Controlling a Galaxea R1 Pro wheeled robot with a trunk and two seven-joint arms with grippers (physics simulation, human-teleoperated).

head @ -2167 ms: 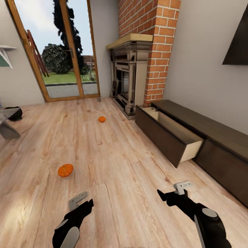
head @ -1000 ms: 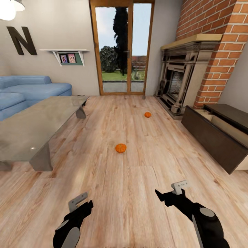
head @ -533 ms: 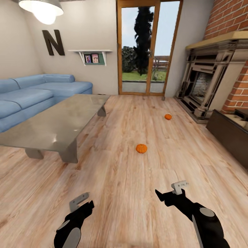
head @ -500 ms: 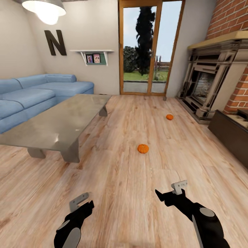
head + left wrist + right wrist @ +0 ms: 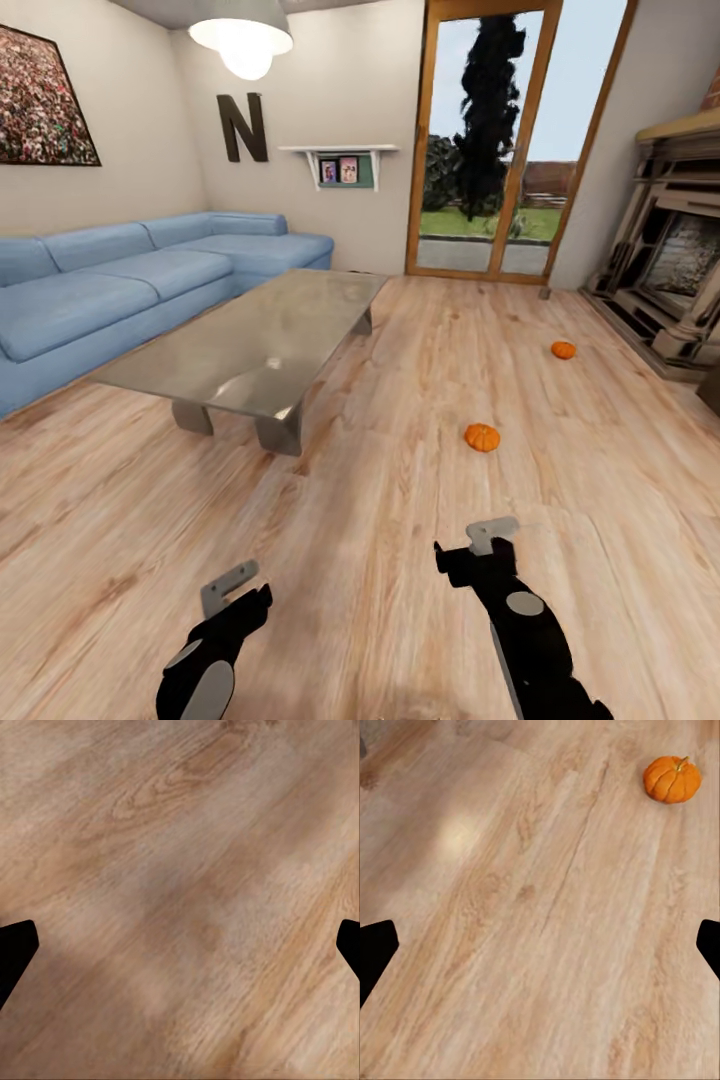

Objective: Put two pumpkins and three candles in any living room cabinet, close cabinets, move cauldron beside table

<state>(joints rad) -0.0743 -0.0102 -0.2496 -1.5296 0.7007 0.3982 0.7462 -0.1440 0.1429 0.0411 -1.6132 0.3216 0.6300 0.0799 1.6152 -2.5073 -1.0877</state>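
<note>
Two orange pumpkins lie on the wood floor: the nearer pumpkin [image 5: 482, 437] ahead of my right gripper [image 5: 462, 562], the farther pumpkin [image 5: 563, 350] toward the fireplace. The nearer pumpkin [image 5: 671, 780] also appears in the right wrist view, well beyond the right gripper [image 5: 540, 949], which is open and empty. My left gripper [image 5: 255, 598] hangs over bare floor, and the left gripper [image 5: 180, 945] is open and empty too. The grey glossy table [image 5: 250, 345] stands ahead on the left. A dark sliver of the cabinet [image 5: 712, 392] sits at the right edge. One candle stands on the floor by the glass door, and the cauldron is all but hidden behind the table.
A blue corner sofa [image 5: 120, 290] runs behind the table along the left wall. A stone fireplace [image 5: 680, 270] is at the right, and a glass door [image 5: 495, 150] at the back. Open wood floor [image 5: 400, 500] stretches between me and the pumpkins.
The whole view has swung left, so the sofa and table came in and the cabinet slid off right. My right arm has drawn slightly inward; the pumpkins have not moved.
</note>
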